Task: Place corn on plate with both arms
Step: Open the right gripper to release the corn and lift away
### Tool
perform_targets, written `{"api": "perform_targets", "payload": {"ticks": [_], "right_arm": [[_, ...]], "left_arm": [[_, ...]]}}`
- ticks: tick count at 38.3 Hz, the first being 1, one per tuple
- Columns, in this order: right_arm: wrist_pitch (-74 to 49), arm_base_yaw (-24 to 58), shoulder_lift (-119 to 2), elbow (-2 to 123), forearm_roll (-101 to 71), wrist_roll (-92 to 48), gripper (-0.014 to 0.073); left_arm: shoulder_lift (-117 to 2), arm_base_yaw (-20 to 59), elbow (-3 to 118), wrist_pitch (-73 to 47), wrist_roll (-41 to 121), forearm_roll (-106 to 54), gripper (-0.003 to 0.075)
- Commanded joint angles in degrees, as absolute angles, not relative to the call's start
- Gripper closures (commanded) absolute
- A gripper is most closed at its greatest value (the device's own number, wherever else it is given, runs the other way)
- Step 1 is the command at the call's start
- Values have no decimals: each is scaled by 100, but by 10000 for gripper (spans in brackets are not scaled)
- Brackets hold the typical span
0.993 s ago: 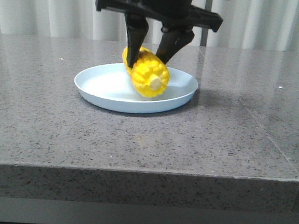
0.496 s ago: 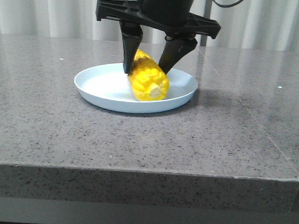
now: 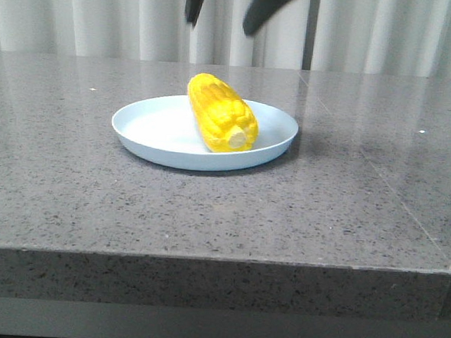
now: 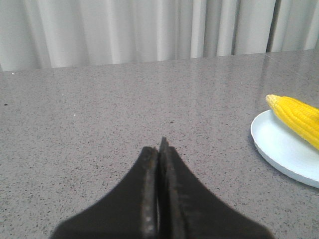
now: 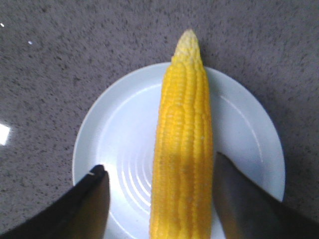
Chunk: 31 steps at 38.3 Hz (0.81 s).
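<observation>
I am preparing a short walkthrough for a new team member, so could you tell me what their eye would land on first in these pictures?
The bright yellow corn stands out first, lying on the pale plate in the middle of the grey stone table. Above it, the open right claw hangs clear of the cob, one finger to each side. The left claw is shut and empty, off to the side of the plate.

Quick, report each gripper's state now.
Left gripper: closed, holding nothing.
Right gripper: open, empty, above the corn lying on the plate.
</observation>
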<state>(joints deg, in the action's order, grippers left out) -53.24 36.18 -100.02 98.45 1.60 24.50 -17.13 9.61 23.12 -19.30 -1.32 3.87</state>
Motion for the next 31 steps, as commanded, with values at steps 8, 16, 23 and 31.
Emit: {"api": "perform_targets", "payload": {"ticks": [8,16,23,31], "right_arm": [[-5225,3598,-9610,10135,472,2454,634],[-5559,3392,-9495,10129,680,2454,653],[-5901,2789,-9200,9894,675,2395,653],[-5733,1953,-8382,8772,675,2298,653]], "left_arm": [[-1753,966,2460,-1517,-144,386,741],[-1753,966,2460,-1517,-144,386,741],[-1753,966,2460,-1517,-144,386,741],[-1753,966,2460,-1517,-144,386,741]]}}
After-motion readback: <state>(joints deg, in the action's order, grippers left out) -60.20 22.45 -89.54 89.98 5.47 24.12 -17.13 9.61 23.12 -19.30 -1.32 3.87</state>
